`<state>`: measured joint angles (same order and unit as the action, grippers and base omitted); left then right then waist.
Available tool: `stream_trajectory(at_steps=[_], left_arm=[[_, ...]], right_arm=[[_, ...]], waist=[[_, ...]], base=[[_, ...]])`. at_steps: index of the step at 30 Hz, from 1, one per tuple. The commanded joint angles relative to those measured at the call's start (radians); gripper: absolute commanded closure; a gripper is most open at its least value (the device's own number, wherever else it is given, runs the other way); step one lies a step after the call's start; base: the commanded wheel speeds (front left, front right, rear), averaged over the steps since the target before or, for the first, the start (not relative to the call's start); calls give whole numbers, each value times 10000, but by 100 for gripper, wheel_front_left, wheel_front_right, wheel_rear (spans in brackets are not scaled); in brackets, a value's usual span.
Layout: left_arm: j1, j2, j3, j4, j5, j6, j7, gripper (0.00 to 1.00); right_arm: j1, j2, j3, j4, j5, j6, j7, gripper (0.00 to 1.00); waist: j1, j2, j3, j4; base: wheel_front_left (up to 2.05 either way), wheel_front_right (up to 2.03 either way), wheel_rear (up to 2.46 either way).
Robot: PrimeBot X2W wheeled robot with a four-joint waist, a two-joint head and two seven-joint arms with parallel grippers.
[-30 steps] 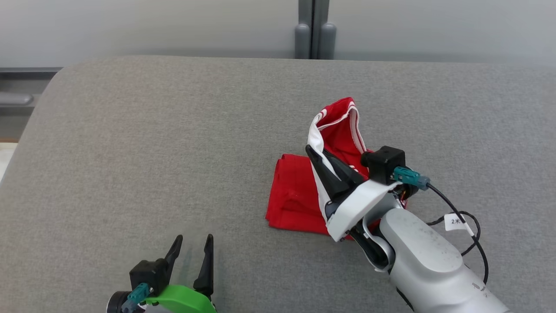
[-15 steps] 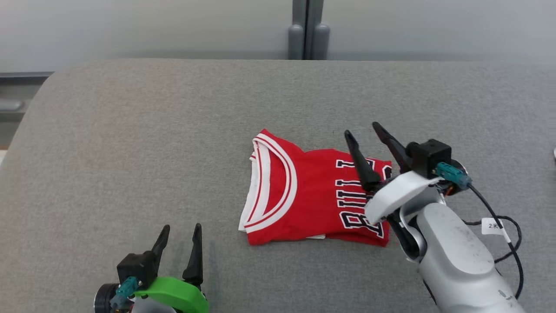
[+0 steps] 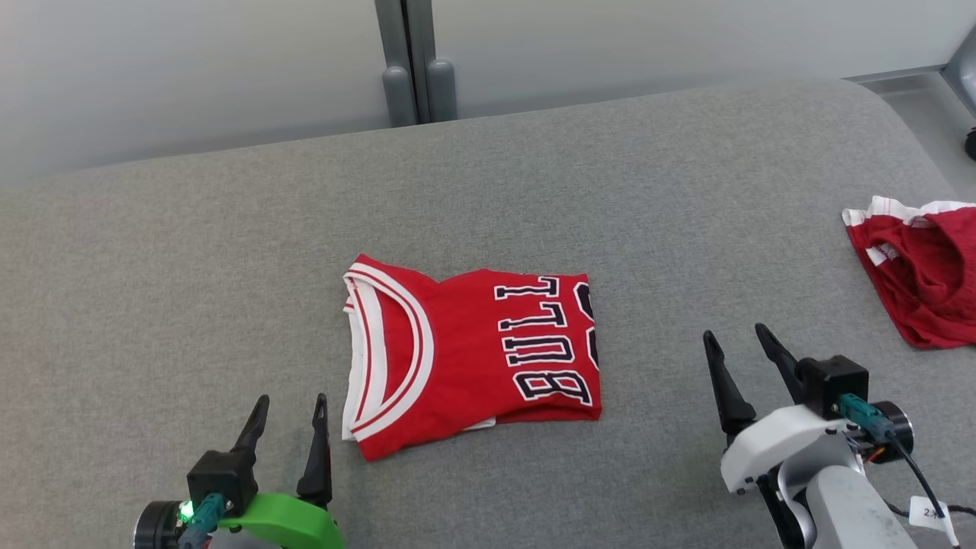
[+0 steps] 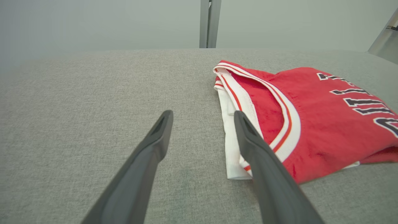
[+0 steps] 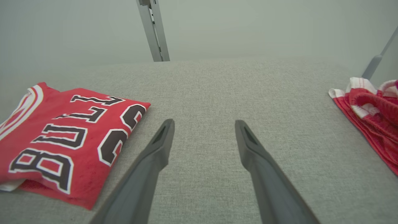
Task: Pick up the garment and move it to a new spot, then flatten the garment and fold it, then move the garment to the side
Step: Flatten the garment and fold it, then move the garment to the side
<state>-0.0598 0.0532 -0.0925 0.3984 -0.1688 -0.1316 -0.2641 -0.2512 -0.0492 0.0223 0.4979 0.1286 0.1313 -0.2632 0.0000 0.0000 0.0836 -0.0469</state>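
Head view: the right gripper (image 3: 733, 332) at lower right is spread wide and holding nothing, with open grey surface (image 3: 191, 267) all round it. The left gripper (image 3: 293, 397) at lower left is wide too, near the folded red jersey (image 3: 473, 351), which lies flat mid-frame with its lettering cut off at the right fold. Another red garment (image 3: 923, 274) is clipped by the right edge. A second back the right gripper was pinching the jersey up; now it's well clear.

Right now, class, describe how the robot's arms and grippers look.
Both have two long dark tapering fingers. The left gripper has a green bracket, the right gripper a white one and silver forearm. Each carries a black block with a teal plug; the right's cable bears a white tag.
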Motion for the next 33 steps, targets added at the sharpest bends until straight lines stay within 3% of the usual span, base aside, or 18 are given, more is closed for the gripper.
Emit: stream_trajectory(at_steps=[1,11,21,27,33], left_arm=[[234,41,84,-55,151,18,8,0],[631,0,306,-306,296,18,8,0],[28,0,-151,-295,76,20,9,0],[-178,-1,-557,-131,-124,20,9,0],[-169,76,-710,-16,-261,20,9,0]], right_arm=[[277,-38,-121,-35,-71,-14,-14,0],[892,-36,-210,-35,198,-14,-14,0],[-1130,-39,1064,402,788,-14,-14,0],[-2189,-42,1630,1917,826,-14,-11,0],[-2342,-45,2172,4450,1174,-14,19,0]], waist=[[0,0,-194,-238],[0,0,-234,-114],[0,0,498,707],[0,0,751,1513],[0,0,848,2044]], base=[[0,0,0],[0,0,0],[0,0,0],[0,0,0],[0,0,0]])
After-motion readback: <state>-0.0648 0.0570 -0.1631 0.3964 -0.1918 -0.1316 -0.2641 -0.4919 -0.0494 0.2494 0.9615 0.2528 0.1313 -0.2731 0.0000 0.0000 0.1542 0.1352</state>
